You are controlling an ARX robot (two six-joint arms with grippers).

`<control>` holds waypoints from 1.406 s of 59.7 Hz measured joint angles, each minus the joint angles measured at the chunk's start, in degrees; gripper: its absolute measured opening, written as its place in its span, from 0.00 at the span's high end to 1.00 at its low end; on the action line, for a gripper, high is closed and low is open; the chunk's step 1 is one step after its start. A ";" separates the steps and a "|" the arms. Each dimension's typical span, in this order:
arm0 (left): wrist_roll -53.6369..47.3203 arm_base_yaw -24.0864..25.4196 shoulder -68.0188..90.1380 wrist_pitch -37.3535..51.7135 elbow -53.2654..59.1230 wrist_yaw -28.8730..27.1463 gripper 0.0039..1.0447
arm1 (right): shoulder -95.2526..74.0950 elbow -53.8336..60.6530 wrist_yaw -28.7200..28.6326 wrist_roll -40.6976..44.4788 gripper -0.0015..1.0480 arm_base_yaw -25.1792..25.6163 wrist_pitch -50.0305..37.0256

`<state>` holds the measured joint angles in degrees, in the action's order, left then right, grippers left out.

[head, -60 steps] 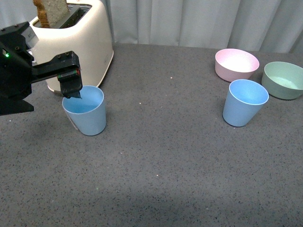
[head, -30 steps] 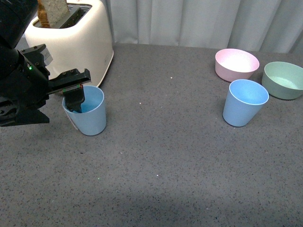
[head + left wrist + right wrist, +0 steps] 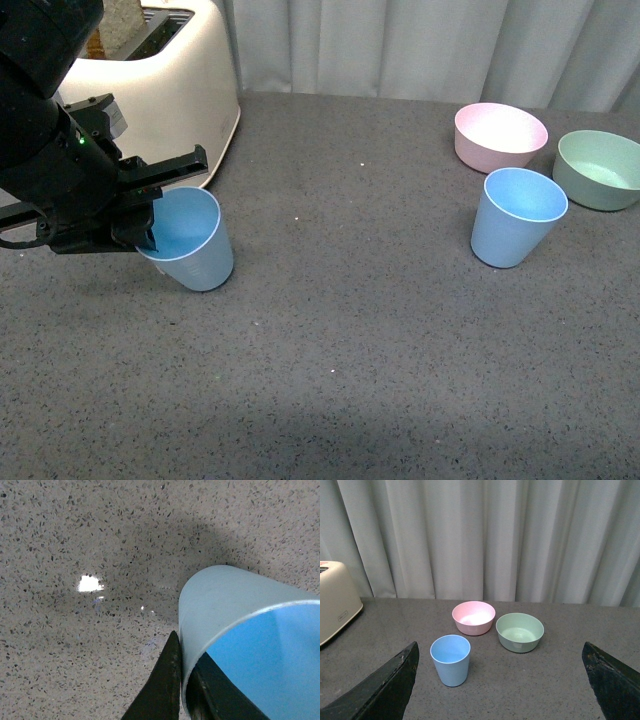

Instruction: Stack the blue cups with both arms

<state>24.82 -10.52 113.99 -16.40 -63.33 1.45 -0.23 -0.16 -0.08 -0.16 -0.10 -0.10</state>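
My left gripper (image 3: 148, 238) is shut on the rim of a light blue cup (image 3: 190, 240) at the left of the table; the cup is tilted. In the left wrist view the cup's wall (image 3: 220, 597) is pinched between the two black fingers (image 3: 162, 685), one outside and one inside. The second blue cup (image 3: 515, 216) stands upright at the right, in front of the bowls; it also shows in the right wrist view (image 3: 450, 659). My right gripper (image 3: 500, 685) is open and empty, back from that cup, and is not in the front view.
A cream toaster (image 3: 165, 85) with toast stands behind the left arm. A pink bowl (image 3: 500, 135) and a green bowl (image 3: 598, 168) sit at the back right. Grey curtains hang behind the dark speckled table (image 3: 350, 330).
My left gripper has come down over the cup's rim and shut on it. The cup now tilts and has shifted a little to the right. The right cup has not moved.
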 joint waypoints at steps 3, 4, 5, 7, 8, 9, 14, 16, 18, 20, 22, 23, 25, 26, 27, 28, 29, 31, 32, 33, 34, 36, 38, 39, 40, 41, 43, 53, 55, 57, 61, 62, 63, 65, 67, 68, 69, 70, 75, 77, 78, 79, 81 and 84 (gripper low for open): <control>0.35 -0.55 0.00 -0.48 -0.35 0.04 0.97 | 0.00 0.00 0.00 0.02 0.09 0.00 0.00; 0.46 -0.68 0.00 -0.57 -0.48 0.04 0.97 | 0.00 0.00 0.00 0.00 0.09 0.00 0.00; 0.59 -0.83 0.00 -0.66 -0.61 0.04 0.97 | 0.00 0.00 0.00 0.02 0.09 0.00 0.00; 0.87 -1.42 0.00 -0.81 -1.03 -0.09 0.97 | 0.00 0.00 0.00 0.00 0.09 0.00 0.00; 0.90 -1.64 0.00 -0.90 -1.22 -0.15 0.97 | 0.00 0.00 0.00 0.02 0.09 0.00 0.00; 1.03 -2.12 0.00 -1.16 -1.66 -0.17 0.97 | 0.00 0.00 0.00 0.02 0.09 0.00 0.00; 1.49 -4.04 0.07 -2.16 -3.78 -0.35 0.97 | 0.00 0.00 0.00 0.02 0.09 0.00 0.00; 1.81 -5.01 0.31 -2.60 -4.92 -0.39 0.97 | 0.00 0.00 0.00 0.00 0.09 0.00 0.00; 2.03 -5.64 0.52 -2.86 -5.75 -0.46 0.97 | 0.00 0.00 0.00 0.00 0.09 0.00 0.00; 2.25 -6.60 1.01 -3.32 -7.13 -0.85 0.97 | 0.00 0.00 0.00 0.00 0.09 0.00 0.00; 2.58 -7.54 1.68 -3.80 -8.52 -1.16 0.97 | 0.00 0.00 0.00 0.00 0.09 0.00 0.00; 2.75 -8.17 2.19 -4.07 -9.44 -1.49 0.97 | 0.00 0.02 0.00 0.00 0.09 0.00 0.00; 3.28 -9.62 3.67 -4.83 -11.67 -1.99 0.97 | 0.00 0.00 0.00 0.00 0.09 0.00 0.00; 3.43 -9.88 3.96 -5.05 -12.13 -1.99 0.97 | 0.00 0.00 0.00 0.00 0.09 0.00 0.00; 3.63 -10.40 4.63 -5.44 -12.96 -2.14 0.97 | 0.00 0.00 0.00 0.00 0.09 0.00 0.00; 3.82 -10.64 4.94 -5.64 -13.38 -2.21 0.97 | 0.00 0.00 0.00 0.00 0.09 0.00 0.00; 3.96 -11.15 5.62 -6.16 -14.21 -2.32 0.97 | 0.00 0.02 0.00 0.00 0.09 0.00 0.00; 4.15 -11.78 6.56 -6.95 -15.34 -2.34 0.97 | 0.00 0.00 0.00 0.02 0.09 0.00 0.00; 4.20 -12.00 6.86 -7.19 -15.72 -2.36 0.97 | 0.00 0.00 0.00 0.00 0.09 0.00 0.00; 4.28 -12.39 7.48 -7.58 -16.37 -2.49 0.97 | 0.00 0.00 0.00 0.02 0.09 0.00 0.00; 4.37 -12.59 7.72 -7.76 -16.70 -2.54 0.97 | 0.00 0.00 0.00 0.00 0.09 0.00 0.00; 4.55 -13.09 8.50 -8.04 -17.53 -2.56 0.97 | 0.00 0.00 0.00 0.00 0.09 0.00 0.00; 5.11 -13.84 9.60 -8.59 -18.82 -2.56 0.97 | 0.00 0.00 0.00 0.02 0.09 0.00 0.00; 5.20 -14.10 10.01 -8.87 -19.37 -2.54 0.97 | 0.00 0.00 0.00 0.00 0.09 0.00 0.00; 5.33 -14.32 10.25 -9.03 -19.76 -2.49 0.97 | 0.00 0.00 0.00 0.02 0.09 0.00 0.00; 5.38 -14.58 10.62 -9.20 -20.24 -2.47 0.97 | 0.00 0.00 0.00 0.00 0.09 0.00 0.00; 5.49 -14.84 11.06 -9.62 -20.94 -2.32 0.97 | 0.00 0.02 0.00 0.00 0.09 0.00 0.00; 5.73 -15.87 12.74 -11.06 -23.32 -2.54 0.97 | 0.00 0.00 0.00 0.02 0.09 0.00 0.00; 5.77 -15.96 13.00 -11.19 -23.61 -2.64 0.97 | 0.00 0.00 0.00 0.00 0.09 0.00 0.00; 5.81 -16.04 13.27 -11.41 -23.89 -2.69 0.97 | 0.00 0.00 0.00 0.02 0.09 0.00 0.00; 5.95 -16.17 13.77 -11.67 -24.33 -2.84 0.96 | 0.00 0.00 0.00 0.00 0.09 0.00 0.00; 5.97 -16.17 13.79 -11.74 -24.37 -2.84 0.94 | 0.00 0.00 0.00 0.00 0.09 0.00 0.00; 5.97 -16.20 13.81 -11.85 -24.44 -2.97 0.91 | 0.00 0.02 0.00 0.00 0.09 0.00 0.00; 5.92 -16.22 13.84 -11.93 -24.50 -3.10 0.88 | 0.00 0.00 0.00 0.02 0.09 0.00 0.00; 5.92 -16.22 13.84 -11.96 -24.55 -3.15 0.82 | 0.00 0.00 0.00 0.00 0.09 0.00 0.00; 5.92 -16.22 13.84 -11.96 -24.57 -3.08 0.81 | 0.00 0.00 0.00 0.00 0.09 0.00 0.00; 5.95 -16.22 13.84 -11.96 -24.59 -2.93 0.77 | 0.00 0.00 0.00 0.02 0.09 0.00 0.00; 5.97 -16.22 13.84 -11.93 -24.61 -2.89 0.76 | 0.00 0.00 0.00 0.00 0.09 0.00 0.00; 5.95 -16.22 13.84 -11.96 -24.85 -2.97 0.64 | 0.00 0.00 0.00 0.00 0.09 0.00 0.00; 6.10 -16.22 13.81 -11.96 -24.96 -2.75 0.57 | 0.00 0.00 0.00 0.00 0.09 0.00 0.00; 6.16 -16.22 13.79 -11.96 -24.98 -2.69 0.53 | 0.00 0.00 0.00 0.02 0.09 0.00 0.00; 6.19 -16.22 13.70 -11.96 -25.00 -2.71 0.50 | 0.00 0.00 0.00 0.00 0.09 0.00 0.00; 6.19 -16.17 13.42 -11.85 -25.00 -2.73 0.41 | 0.00 0.00 0.00 0.00 0.09 0.00 0.00; 6.16 -16.09 12.85 -11.19 -25.00 -2.71 0.33 | 0.00 0.00 0.00 0.02 0.09 0.00 0.00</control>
<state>30.98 -26.61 126.85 -27.59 -88.33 -1.26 -0.23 -0.16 -0.08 -0.14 -0.10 -0.10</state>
